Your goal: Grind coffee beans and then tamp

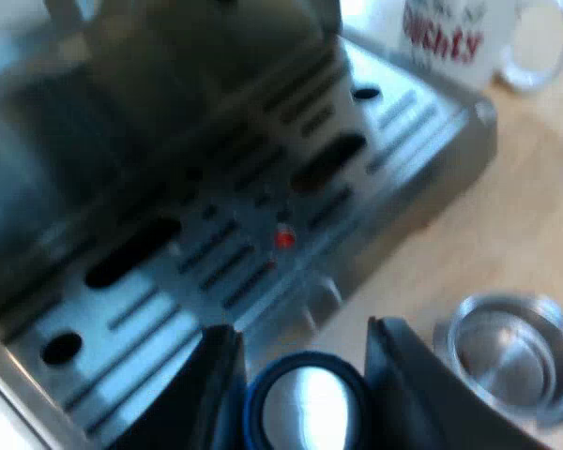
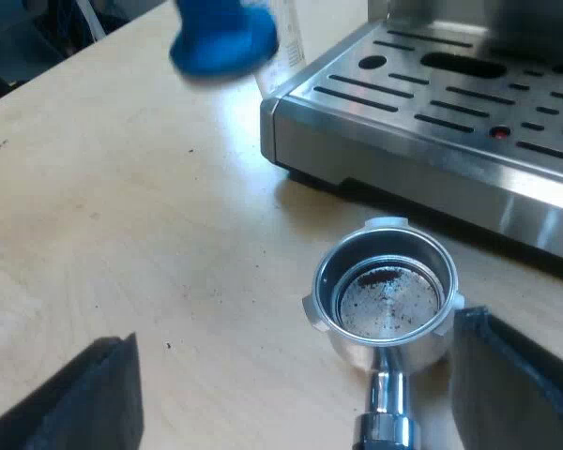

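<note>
My left gripper is shut on the blue tamper, whose shiny metal face shows between the two black fingers. It hangs over the edge of the espresso machine's drip tray, close to the metal holder lying on the wooden table. In the right wrist view the holder's basket holds a few dark coffee specks, and its handle points toward my right gripper. That gripper is open, with one finger on each side of the handle. The blue tamper hovers near the machine's corner.
A white mug with red lettering stands on the table beside the machine. The slotted steel drip tray has a small red dot. A clear measuring glass stands at the tray's corner behind the tamper. Bare wooden tabletop lies around the holder.
</note>
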Robot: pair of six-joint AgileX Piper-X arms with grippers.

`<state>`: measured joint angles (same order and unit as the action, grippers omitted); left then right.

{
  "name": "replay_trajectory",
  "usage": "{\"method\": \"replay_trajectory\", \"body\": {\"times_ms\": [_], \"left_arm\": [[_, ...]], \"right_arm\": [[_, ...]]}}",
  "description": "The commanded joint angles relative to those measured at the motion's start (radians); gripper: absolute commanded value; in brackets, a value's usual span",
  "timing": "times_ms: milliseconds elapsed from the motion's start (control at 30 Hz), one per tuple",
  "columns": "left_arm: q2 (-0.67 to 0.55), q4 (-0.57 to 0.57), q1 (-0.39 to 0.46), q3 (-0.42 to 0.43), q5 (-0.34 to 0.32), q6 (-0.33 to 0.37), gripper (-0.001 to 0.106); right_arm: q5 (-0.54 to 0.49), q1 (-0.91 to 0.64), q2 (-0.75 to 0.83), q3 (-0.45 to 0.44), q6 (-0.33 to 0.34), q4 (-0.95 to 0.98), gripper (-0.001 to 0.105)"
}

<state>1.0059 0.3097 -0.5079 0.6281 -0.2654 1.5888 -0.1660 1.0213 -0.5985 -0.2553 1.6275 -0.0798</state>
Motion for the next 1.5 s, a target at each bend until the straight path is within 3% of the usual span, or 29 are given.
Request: {"method": "replay_trajectory", "body": {"times_ms": [33, 567, 800, 867, 1067, 1333, 1500], "left_arm": [[-0.010, -0.002, 0.006, -0.035, -0.009, -0.023, 0.017], [-0.002, -0.244, 0.008, -0.291, 0.017, -0.015, 0.017], [0.036, -0.264, 0.008, -0.311, 0.024, -0.013, 0.018], [0.085, -0.264, 0.008, -0.311, 0.020, 0.008, 0.034], [0.105, -0.264, 0.008, -0.311, 0.015, 0.026, 0.052], [0.093, -0.260, 0.008, -0.311, 0.015, 0.029, 0.052], [-0.014, -0.226, 0.008, -0.273, 0.015, 0.029, 0.052]], "right_arm": [[0.012, -0.004, 0.006, -0.012, 0.007, -0.014, 0.069], [0.012, -0.004, 0.006, -0.012, 0.007, 0.017, 0.069], [0.012, -0.004, 0.006, -0.012, 0.007, 0.017, 0.069], [0.012, -0.004, 0.006, -0.012, 0.007, 0.017, 0.069], [0.012, -0.004, 0.006, -0.012, 0.007, 0.017, 0.069], [0.012, -0.004, 0.006, -0.012, 0.007, 0.017, 0.069], [0.012, -0.004, 0.006, -0.012, 0.007, 0.017, 0.069]]}}
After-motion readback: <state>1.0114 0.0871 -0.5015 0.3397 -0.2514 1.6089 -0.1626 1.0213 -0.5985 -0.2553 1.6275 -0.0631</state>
